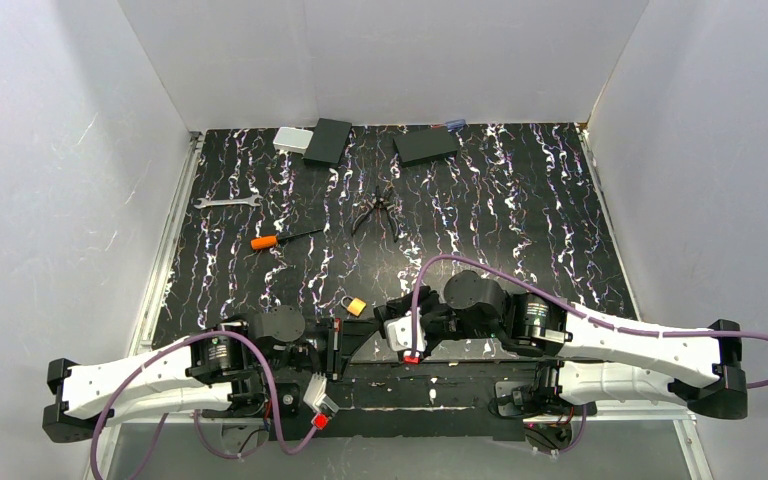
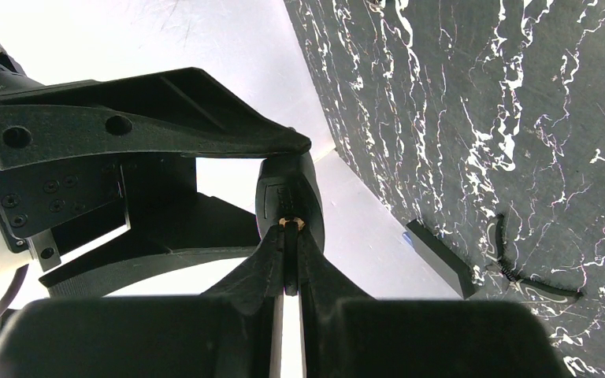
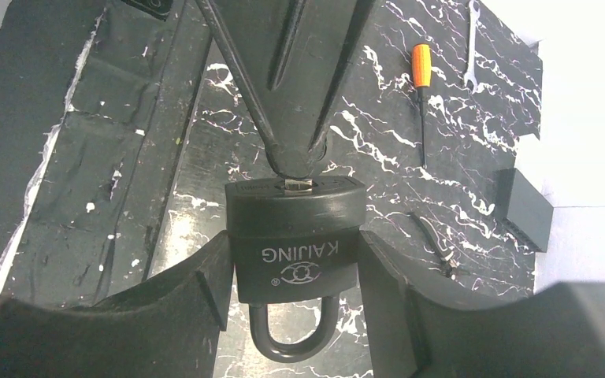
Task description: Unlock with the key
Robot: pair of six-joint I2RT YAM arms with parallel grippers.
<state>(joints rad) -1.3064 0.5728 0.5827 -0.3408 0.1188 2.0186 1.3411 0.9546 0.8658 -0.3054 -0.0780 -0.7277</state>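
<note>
Down by the arm bases the two hands meet just above the near edge of the counter. The right hand is clamped on the black padlock, one finger on each flank, with its shackle pointing back toward the wrist and its keyhole face turned to the other arm. The left hand is pinched tight on the key, and its fingertips press against that face; how deep the key sits I cannot tell. Just beyond them a small brass padlock lies on the counter. Farther out are an orange-handled screwdriver and pliers, then a wrench to the left. By the back wall are two black boxes and a silver box.
</note>
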